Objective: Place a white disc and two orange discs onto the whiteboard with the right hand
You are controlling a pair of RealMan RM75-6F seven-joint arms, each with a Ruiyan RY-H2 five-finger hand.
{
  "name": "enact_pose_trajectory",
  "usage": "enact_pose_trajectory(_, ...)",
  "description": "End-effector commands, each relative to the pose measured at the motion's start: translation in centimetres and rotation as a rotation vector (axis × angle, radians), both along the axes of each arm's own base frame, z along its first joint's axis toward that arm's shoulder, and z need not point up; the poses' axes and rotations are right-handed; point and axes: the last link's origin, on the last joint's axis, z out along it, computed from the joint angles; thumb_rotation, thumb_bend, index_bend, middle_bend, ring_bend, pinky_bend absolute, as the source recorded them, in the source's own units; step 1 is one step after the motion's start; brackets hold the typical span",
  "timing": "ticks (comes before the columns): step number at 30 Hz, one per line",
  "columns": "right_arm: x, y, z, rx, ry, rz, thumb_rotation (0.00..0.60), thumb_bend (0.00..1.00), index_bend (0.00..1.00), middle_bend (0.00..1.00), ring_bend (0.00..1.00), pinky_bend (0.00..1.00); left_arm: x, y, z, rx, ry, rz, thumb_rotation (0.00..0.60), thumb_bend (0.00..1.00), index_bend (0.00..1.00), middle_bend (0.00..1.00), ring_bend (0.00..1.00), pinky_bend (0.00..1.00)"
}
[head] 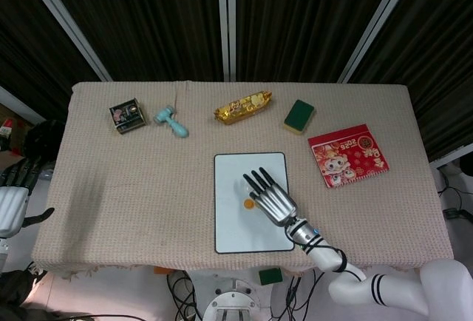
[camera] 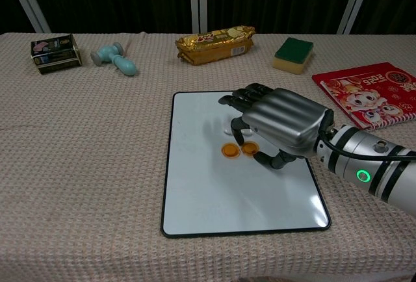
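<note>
Lying on the whiteboard (camera: 214, 184), two orange discs (camera: 230, 150) are seen side by side in the chest view, one just beyond the fingertips of the right hand (camera: 276, 124) toward its thumb side and the other partly tucked under the curled fingers. A white disc (camera: 229, 128) is only partly visible under the same fingertips, on the far side of the orange pair (its outline is mostly hidden). The right hand is held palm down above the middle of the board, fingers apart and bent downward, with the right-hand orange disc held between thumb and finger. In the head view the same hand (head: 268, 197) covers most of the discs, and only one orange disc (head: 248, 204) shows beside it.

Beyond the hand, on the cloth-covered table (camera: 84, 165), a gold snack packet (camera: 215, 41) and a green sponge (camera: 293, 54) are placed. Off to the hand's outer side a red booklet (camera: 370, 92) is laid. Far across from the thumb side, a teal toy hammer (camera: 115, 59) and a small dark box (camera: 55, 52) are found. The left hand (head: 11, 199) is seen at the edge of the head view, off the table, holding nothing.
</note>
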Motion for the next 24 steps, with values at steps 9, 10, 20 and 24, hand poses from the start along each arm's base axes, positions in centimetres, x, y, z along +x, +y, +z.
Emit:
enact_pose_trajectory(9,0.22,0.04,-0.36,0.008,-0.004,0.001,0.600,0.36,0.54,0.00,0.00,0.00,-0.14,-0.02,0.07,0.001,-0.002,0.002,0.600,0.13,0.11,0.04,0.00,0.10)
enact_pose_trajectory(10,0.24,0.06,-0.37,0.009,-0.004,0.002,0.600,0.36,0.54,0.00,0.00,0.00,-0.15,-0.03,0.08,0.001,-0.002,0.002,0.600,0.13,0.11,0.04,0.00,0.10)
enact_pose_trajectory(20,0.30,0.27,-0.38,0.011,-0.004,0.006,0.600,0.36,0.53,0.00,0.00,0.00,-0.14,-0.04,0.12,0.002,-0.003,-0.001,0.600,0.13,0.11,0.04,0.00,0.10)
enact_pose_trajectory(24,0.29,0.25,-0.38,0.012,-0.001,0.006,0.600,0.36,0.48,0.00,0.00,0.00,-0.16,-0.05,0.15,0.002,-0.003,0.001,0.600,0.13,0.11,0.04,0.00,0.10)
